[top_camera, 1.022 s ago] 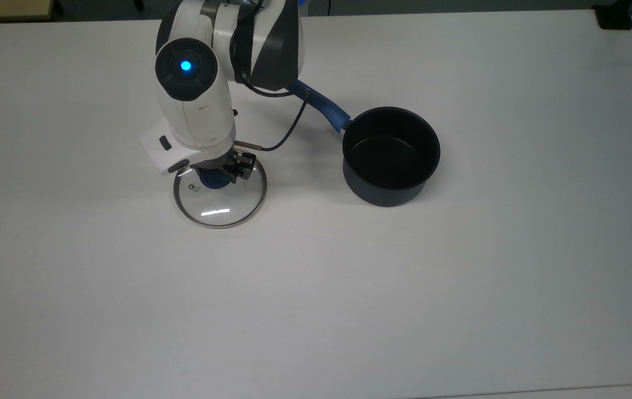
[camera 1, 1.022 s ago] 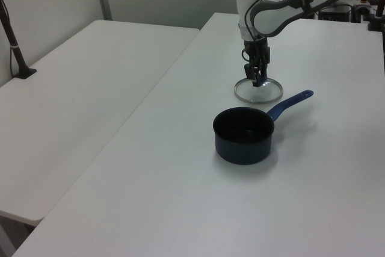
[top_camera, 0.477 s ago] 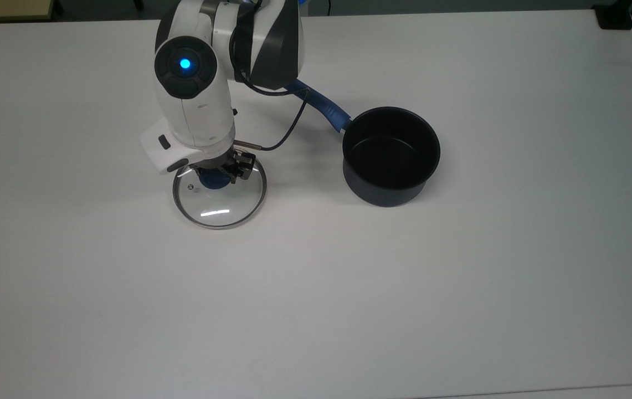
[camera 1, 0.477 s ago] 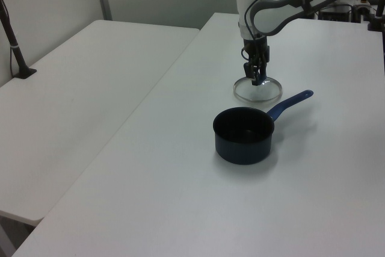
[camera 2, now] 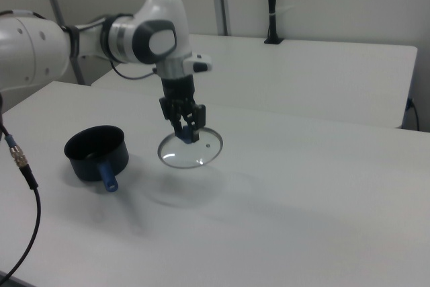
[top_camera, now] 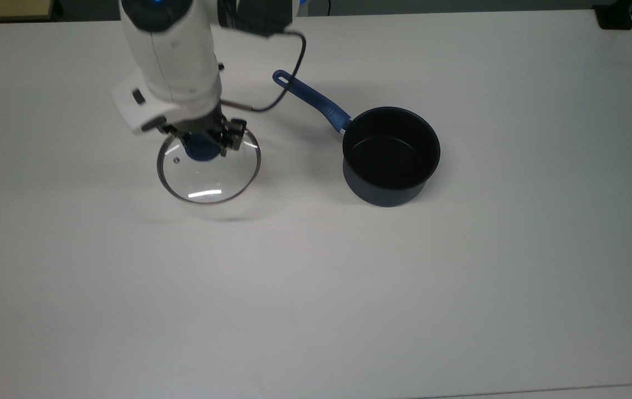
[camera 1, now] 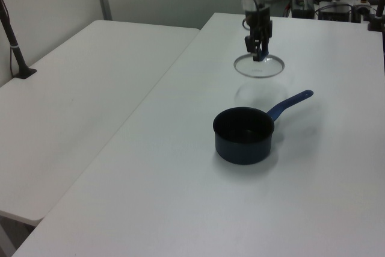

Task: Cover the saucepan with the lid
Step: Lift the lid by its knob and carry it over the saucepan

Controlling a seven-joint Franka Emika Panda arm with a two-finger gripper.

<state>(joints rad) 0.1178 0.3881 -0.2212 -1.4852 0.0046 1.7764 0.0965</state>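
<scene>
- White tabletop (top_camera: 349, 288) all around, a second table beside it in the left view, and we're watching a lift in progress.
- Our gripper (top_camera: 203, 145) has its jaws clamped on the lid's blue knob (top_camera: 200, 151), fingers pointing straight down.
- Just now the lid (top_camera: 208, 166) lay flat on the table under the gripper; now it hangs in the air, roughly level, with its faint shadow on the table below it in the right view (camera 2: 190, 148).
- We see the arm has risen too, and the pan's whole handle (top_camera: 311, 100) is now uncovered in the top view.
- Off to the top view's right, the saucepan (top_camera: 391, 155) sits well apart from the lid, open and empty, exactly where it was.
- So we judge the pick-up done: what's left is carrying the lid across above the rim, centring it over the pan and lowering it.
- Glass held by one small knob could swing or tilt, so we'd keep that travel smooth.
</scene>
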